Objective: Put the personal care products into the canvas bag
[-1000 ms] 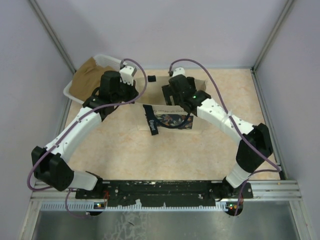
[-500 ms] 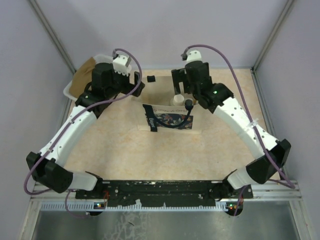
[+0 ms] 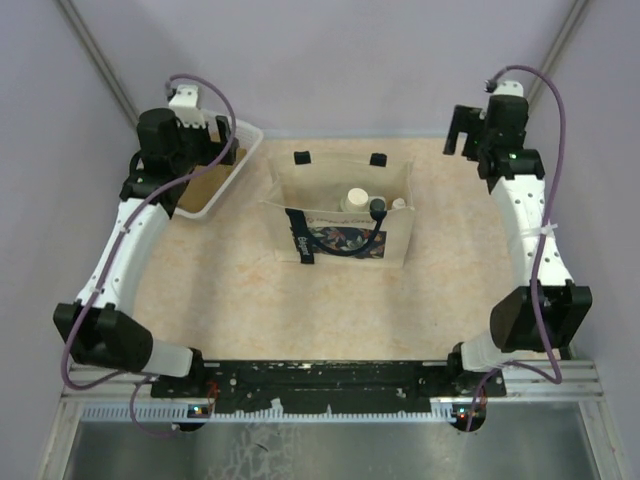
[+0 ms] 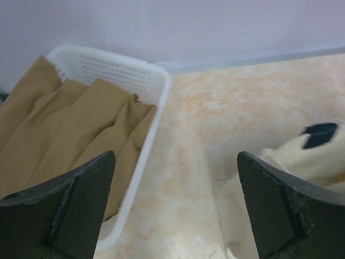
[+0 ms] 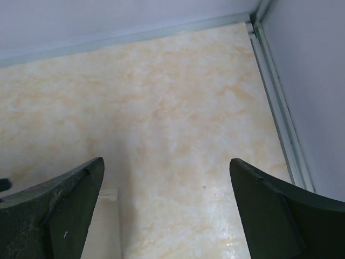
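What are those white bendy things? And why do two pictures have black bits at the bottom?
The white bendy things are two robot arms, bolted to the table. One picture looks down from above. The other two come from little cameras on the arms' wrists, so the black bits are each gripper's own two fingers. The left gripper looks at a white tub with brown cloth in it. The right gripper sees mostly table. Both are open and hold nothing. In the middle stands a bag with bottles inside.
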Tool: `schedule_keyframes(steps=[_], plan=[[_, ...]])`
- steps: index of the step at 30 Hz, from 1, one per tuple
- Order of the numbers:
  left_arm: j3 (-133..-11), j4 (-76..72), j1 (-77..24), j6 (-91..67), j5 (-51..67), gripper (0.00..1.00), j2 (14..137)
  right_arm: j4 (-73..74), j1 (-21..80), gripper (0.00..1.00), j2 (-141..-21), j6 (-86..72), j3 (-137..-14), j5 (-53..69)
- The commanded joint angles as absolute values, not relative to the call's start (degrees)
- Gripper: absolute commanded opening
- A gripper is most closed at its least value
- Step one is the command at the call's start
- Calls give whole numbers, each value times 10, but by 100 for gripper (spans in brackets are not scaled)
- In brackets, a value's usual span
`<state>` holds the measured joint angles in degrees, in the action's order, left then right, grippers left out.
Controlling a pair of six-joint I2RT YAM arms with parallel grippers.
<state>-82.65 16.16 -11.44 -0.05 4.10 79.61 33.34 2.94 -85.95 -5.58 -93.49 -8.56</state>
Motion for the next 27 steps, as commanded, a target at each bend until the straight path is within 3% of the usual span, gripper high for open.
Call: schedule_keyframes(steps=[1,9,27], plan=[[-822,155,-75,-26,30,99,835,293,-22,99,-834,-67,-851,-38],[-770,156,-72,-76,56,99,839,266,-29,99,-802,-92,-742,-62],[-744,140,-72,-79,67,99,828,259,-29,99,-791,-87,-718,-58]])
